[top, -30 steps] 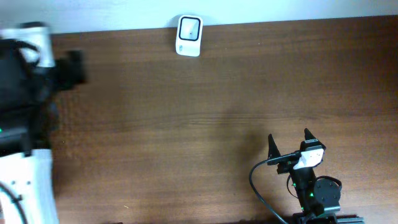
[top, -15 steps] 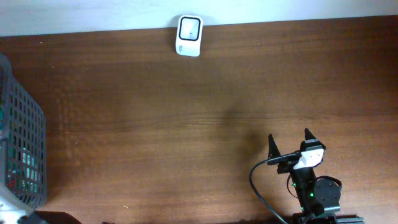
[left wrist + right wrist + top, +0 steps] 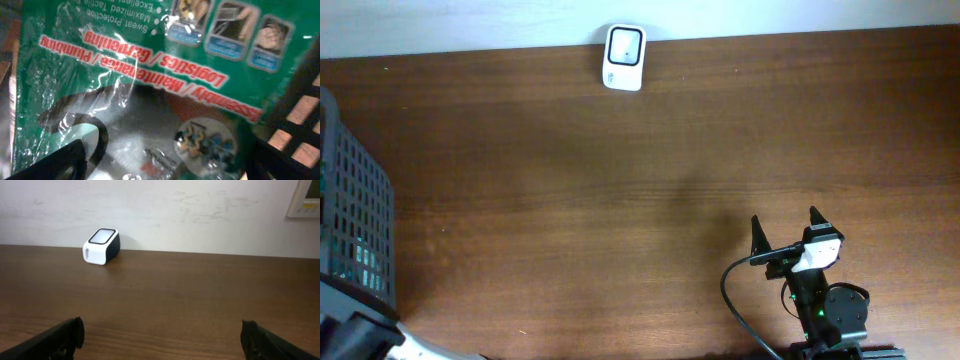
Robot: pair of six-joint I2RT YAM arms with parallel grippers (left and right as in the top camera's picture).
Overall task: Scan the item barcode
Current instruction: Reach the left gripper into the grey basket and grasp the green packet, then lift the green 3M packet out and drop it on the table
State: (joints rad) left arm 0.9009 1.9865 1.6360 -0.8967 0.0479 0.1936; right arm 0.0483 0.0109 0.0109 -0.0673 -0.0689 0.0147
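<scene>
A green plastic-wrapped packet with red lettering fills the left wrist view; no barcode shows on it. My left gripper hangs open right above it, one dark finger at the lower left and the other at the lower right, with the packet's clear window between them. The white scanner stands at the table's far edge, and the right wrist view shows the scanner against the wall. At the front right of the table, my right gripper is open and empty, fingers spread wide.
A dark mesh basket stands at the left edge of the table; its wall shows beside the packet. Part of the left arm shows at the bottom left corner. A black cable loops beside the right arm.
The left arm, which covered the left edge a second ago, has dropped toward the bottom corner and uncovered the basket. The right arm has not moved.
</scene>
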